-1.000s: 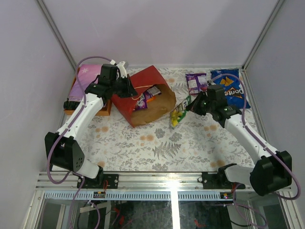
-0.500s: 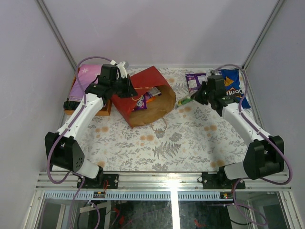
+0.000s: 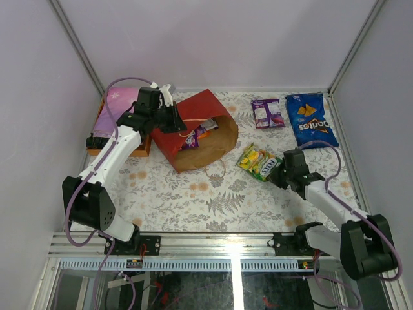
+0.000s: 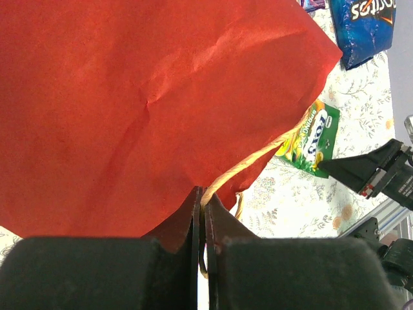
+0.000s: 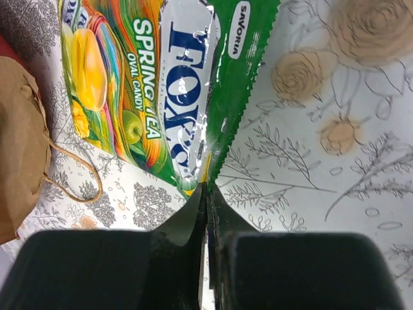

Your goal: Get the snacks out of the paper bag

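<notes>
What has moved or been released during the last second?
The right gripper, still pinching the glossy green candy packet, swung it toward the far side, then drew it nearer; it now lies flat on the table. The left gripper still holds the large red paper bag.

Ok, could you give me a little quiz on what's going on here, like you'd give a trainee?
1. True or false: the right gripper is pinching the green candy packet.
2. What is the left gripper clamped on? A) an orange box B) the red paper bag C) a cable
3. What colour is the packet lying beside the blue chip bag?
Key: 1 true; 2 B; 3 purple, the purple packet.
</notes>
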Robot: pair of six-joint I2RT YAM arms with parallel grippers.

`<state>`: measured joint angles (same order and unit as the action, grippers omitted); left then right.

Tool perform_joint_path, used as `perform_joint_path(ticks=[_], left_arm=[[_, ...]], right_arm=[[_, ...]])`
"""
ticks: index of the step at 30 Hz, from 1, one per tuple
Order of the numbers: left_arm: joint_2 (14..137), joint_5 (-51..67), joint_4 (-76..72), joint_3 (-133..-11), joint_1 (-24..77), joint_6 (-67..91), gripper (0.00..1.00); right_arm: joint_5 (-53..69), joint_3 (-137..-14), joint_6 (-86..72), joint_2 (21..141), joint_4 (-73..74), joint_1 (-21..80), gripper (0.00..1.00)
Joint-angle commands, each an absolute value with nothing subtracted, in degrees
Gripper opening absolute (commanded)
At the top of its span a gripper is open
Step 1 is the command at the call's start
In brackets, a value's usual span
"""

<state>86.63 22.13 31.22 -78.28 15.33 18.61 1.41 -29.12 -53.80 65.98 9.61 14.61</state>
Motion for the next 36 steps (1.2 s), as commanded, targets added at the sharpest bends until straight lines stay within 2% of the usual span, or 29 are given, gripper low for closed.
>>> perform_joint_path(ticks=[1,2,3,4,5,11,16,20,26,32,36], left_arm=[[87.26,22.66,28.52,-78.1,14.99,18.54,0.0],[87.17,22.62,28.5,-78.08,14.95,18.53,0.0],[87.11,22.51,28.48,-78.07,14.93,18.52,0.0],[87.1,22.39,28.48,-78.09,14.94,18.47,0.0],[87.1,22.42,28.48,-78.07,14.99,18.46,0.0],[87.2,22.86,28.48,-78.07,14.98,18.34,0.0],[87.27,22.66,28.47,-78.08,14.94,18.15,0.0],[87.54,22.72,28.48,-78.09,14.95,18.11,0.0],[87.63,21.89,28.49,-78.0,14.92,17.67,0.0],[87.81,21.55,28.92,-78.05,14.95,17.4,0.0],[87.83,21.32,29.09,-78.1,14.96,17.31,0.0]], right_arm=[[-0.63,-25.54,-56.89,59.46,8.09,14.52,0.07],[-1.43,-25.28,-56.89,58.2,8.92,14.62,0.26],[-2.73,-25.42,-56.91,57.07,10.09,14.59,0.52],[-5.01,-26.3,-56.92,55.92,11.8,14.59,0.9],[-6.57,-27.38,-56.21,55.1,12.53,14.61,0.99],[-12.6,-39.84,-45.56,58.71,15.95,14.6,1.0],[-9.12,-55.27,-30.69,74.16,25.04,14.83,0.99],[-5.59,-62.69,-21.89,85.4,29.85,17.38,1.0],[-5.85,-66.95,-17.18,93.38,31.46,24.93,0.99],[-8.01,-66.05,-19.99,101.35,30.25,25.41,1.0],[-7.38,-65.58,-24.56,104.75,29.27,23.33,0.92]])
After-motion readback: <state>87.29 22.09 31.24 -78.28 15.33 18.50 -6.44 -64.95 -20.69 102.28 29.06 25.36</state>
